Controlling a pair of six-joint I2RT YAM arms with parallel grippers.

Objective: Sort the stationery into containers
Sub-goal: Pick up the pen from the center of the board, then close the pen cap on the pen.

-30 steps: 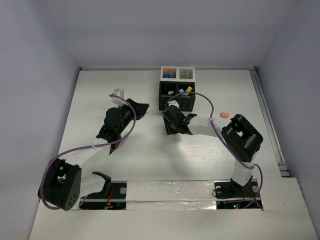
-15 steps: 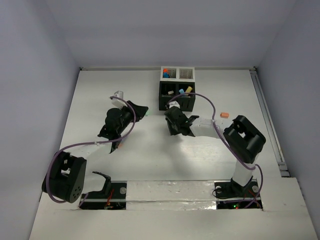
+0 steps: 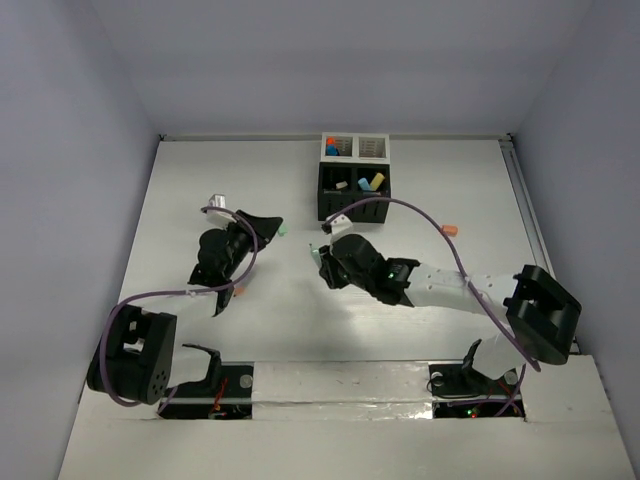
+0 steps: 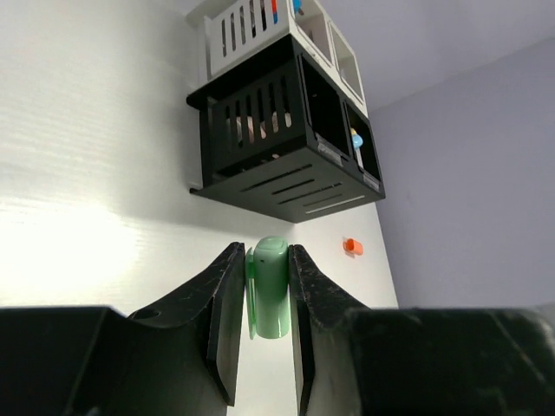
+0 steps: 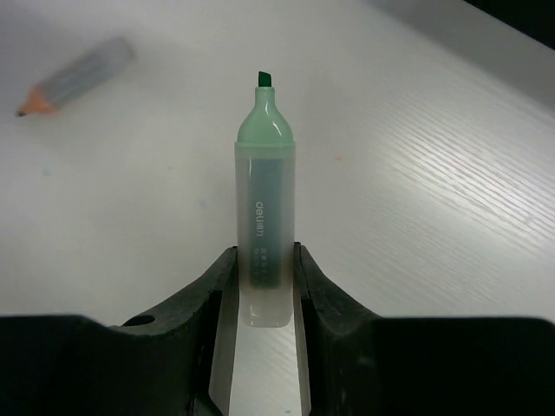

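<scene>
My left gripper [image 4: 266, 299] is shut on a green highlighter cap [image 4: 270, 286], held above the table; in the top view it [image 3: 275, 228] is left of centre. My right gripper [image 5: 264, 286] is shut on an uncapped green highlighter [image 5: 264, 234], with its tip pointing away from me. In the top view the right gripper [image 3: 322, 252] is a short way right of the left one, and the two are apart. The organizer stands at the back, with its black part [image 3: 353, 195] in front of its white part [image 3: 355, 148]. Both hold several items. It also shows in the left wrist view [image 4: 277, 165].
A small orange item [image 3: 448, 230] lies right of the organizer and shows in the left wrist view [image 4: 350, 246]. An uncapped orange highlighter [image 5: 76, 74] lies on the table ahead of my right gripper. An orange speck [image 3: 238, 292] lies beside my left arm.
My right arm has swung out and its gripper has moved nearer and left, away from the organizer. My left gripper has shifted slightly left and nearer, still holding the cap.
</scene>
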